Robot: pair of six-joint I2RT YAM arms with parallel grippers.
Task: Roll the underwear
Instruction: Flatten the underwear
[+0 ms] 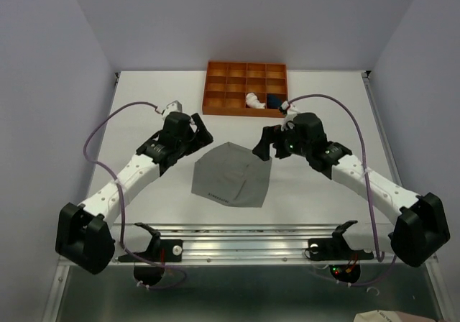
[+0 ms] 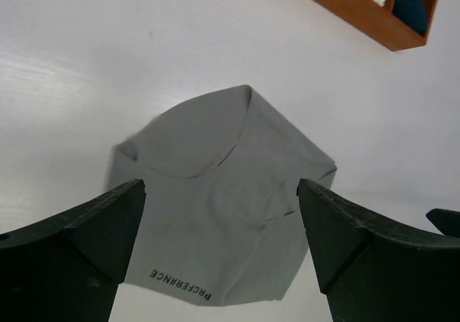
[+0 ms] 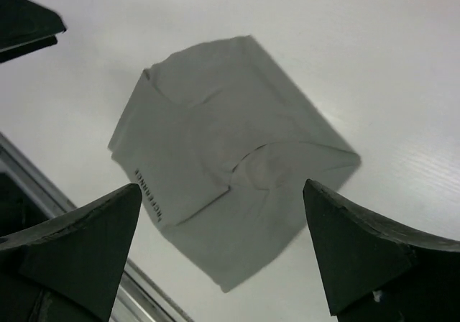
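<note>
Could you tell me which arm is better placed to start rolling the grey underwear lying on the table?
Probably the right. The right hand, open, hangs at the far right edge of the grey underwear, while the left hand, open, sits a little clear of its far left edge. The margin is small.

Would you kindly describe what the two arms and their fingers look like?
Both arms match: the left arm and right arm have white links, bulky black joint housings and black wrists. A thin purple cable loops along each. The fingers are dark, broad and wedge-shaped.
</note>
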